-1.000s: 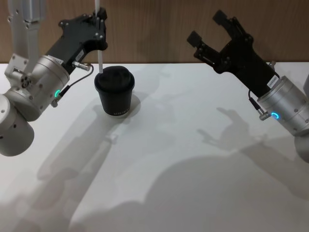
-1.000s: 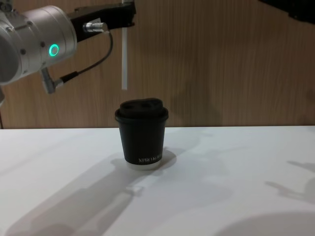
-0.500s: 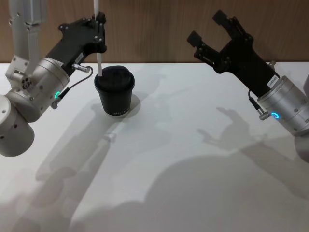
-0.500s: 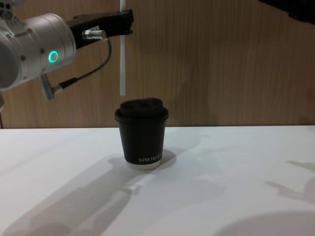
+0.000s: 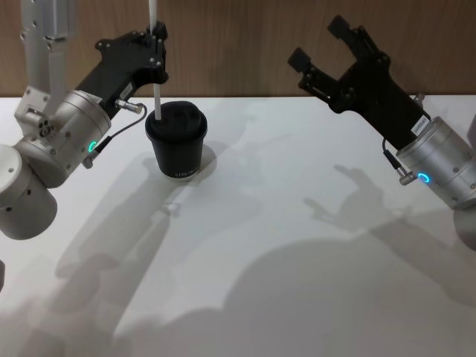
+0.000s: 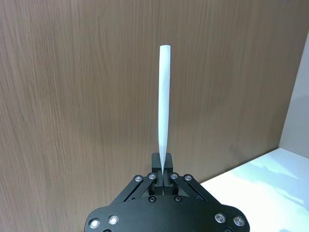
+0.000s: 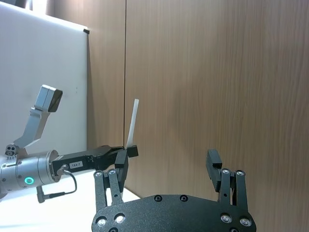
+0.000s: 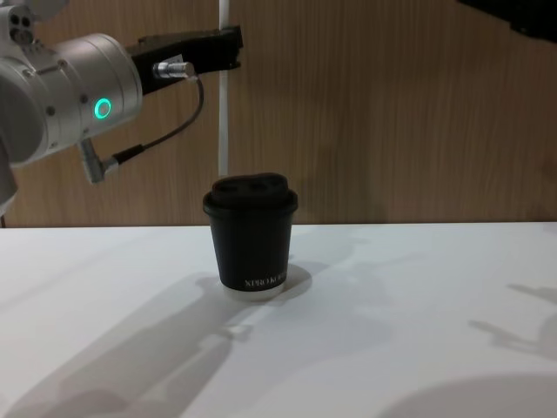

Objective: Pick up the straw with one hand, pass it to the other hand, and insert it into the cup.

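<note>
Black cup point(image 5: 176, 146) upright on white tabletop point(image 5: 297, 245), at 11 o'clock of the head view, lid on. Left pincer point(image 5: 157, 46) above and just behind the cup's left edge, at 11 o'clock from it, clenched on the straw point(image 5: 155, 71). Straw held upright, pinched near its middle, upper part rising out of the head view, lower end just above the lid's left rim in the chest view point(image 8: 224, 131), apart from it or barely touching, cannot tell which. Straw widening away from the closed fingertips in the left wrist view point(image 6: 163, 130), against the wood-grain wall point(image 6: 72, 96). Right pincer point(image 5: 329, 46) raised at 1 o'clock, well apart from the cup, released, fingers spread wide and holding nothing, seen likewise in its own wrist view point(image 7: 166, 166).
</note>
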